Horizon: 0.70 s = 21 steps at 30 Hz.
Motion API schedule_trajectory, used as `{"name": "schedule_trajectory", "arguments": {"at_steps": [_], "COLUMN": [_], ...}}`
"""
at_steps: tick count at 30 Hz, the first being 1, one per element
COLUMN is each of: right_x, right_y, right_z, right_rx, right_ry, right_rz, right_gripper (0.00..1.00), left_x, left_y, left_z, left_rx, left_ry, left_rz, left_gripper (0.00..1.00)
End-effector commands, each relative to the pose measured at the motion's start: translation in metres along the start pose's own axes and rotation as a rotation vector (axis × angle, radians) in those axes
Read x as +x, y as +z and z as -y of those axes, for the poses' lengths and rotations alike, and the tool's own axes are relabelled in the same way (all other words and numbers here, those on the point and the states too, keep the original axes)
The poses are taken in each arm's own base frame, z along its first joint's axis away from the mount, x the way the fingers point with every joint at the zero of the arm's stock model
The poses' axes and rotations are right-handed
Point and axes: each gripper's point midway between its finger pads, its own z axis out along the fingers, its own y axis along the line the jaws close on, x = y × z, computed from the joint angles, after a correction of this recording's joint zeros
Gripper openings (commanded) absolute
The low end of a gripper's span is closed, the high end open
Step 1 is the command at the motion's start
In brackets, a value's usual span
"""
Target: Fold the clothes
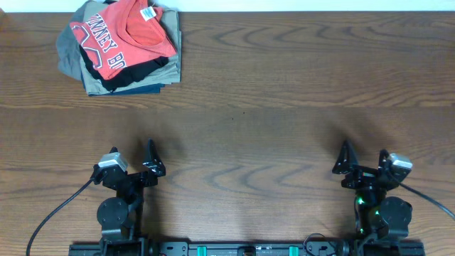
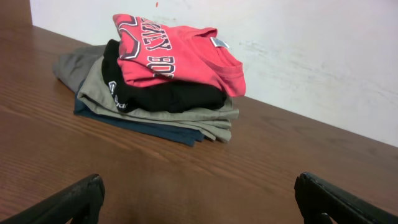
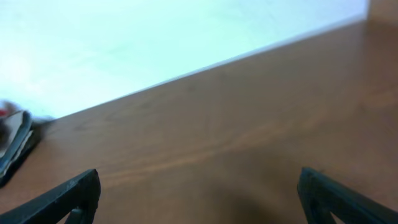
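The coral-red T-shirt (image 1: 121, 35) with white-outlined lettering and a white neck tag lies folded on top of a stack at the table's far left corner. It also shows in the left wrist view (image 2: 177, 56). My left gripper (image 1: 151, 162) is open and empty near the front edge, far from the stack; its fingers (image 2: 199, 199) are spread wide. My right gripper (image 1: 346, 163) is open and empty at the front right; its fingers (image 3: 199, 196) are spread over bare wood.
Under the red shirt lie folded black (image 2: 168, 96), khaki (image 2: 211, 121), grey (image 2: 71, 62) and navy (image 2: 155, 127) garments. The stack's edge shows at the left of the right wrist view (image 3: 15, 146). A white wall (image 2: 311, 56) runs behind the wooden table (image 1: 284, 92).
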Motion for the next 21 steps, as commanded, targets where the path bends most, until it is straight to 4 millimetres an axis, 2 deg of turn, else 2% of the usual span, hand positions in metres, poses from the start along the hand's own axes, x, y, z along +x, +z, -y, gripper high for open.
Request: {"name": "schedule_trajectory", "arguments": {"at_steps": [1, 11, 17, 21], "right_x": [0.004, -0.014, 0.009, 0.008], "right_y": [0.003, 0.005, 0.008, 0.008], "right_z": [-0.017, -0.013, -0.006, -0.005], "right_rx": [-0.113, -0.081, -0.061, -0.054], "right_ry": [-0.175, -0.177, -0.174, -0.198], "right_rz": [0.027, 0.143, 0.047, 0.049], "right_gripper": [0.99, 0.99, 0.99, 0.99], "left_x": [0.013, 0.014, 0.014, 0.014], "left_y": [0.001, 0.001, 0.001, 0.001], "left_z": [-0.008, -0.008, -0.008, -0.008], "left_rx": [-0.029, -0.03, -0.03, -0.03], "left_ry": [0.01, 0.01, 0.01, 0.01], "left_rz": [-0.038, -0.038, -0.038, -0.038], "left_gripper": [0.98, 0.98, 0.98, 0.98]}}
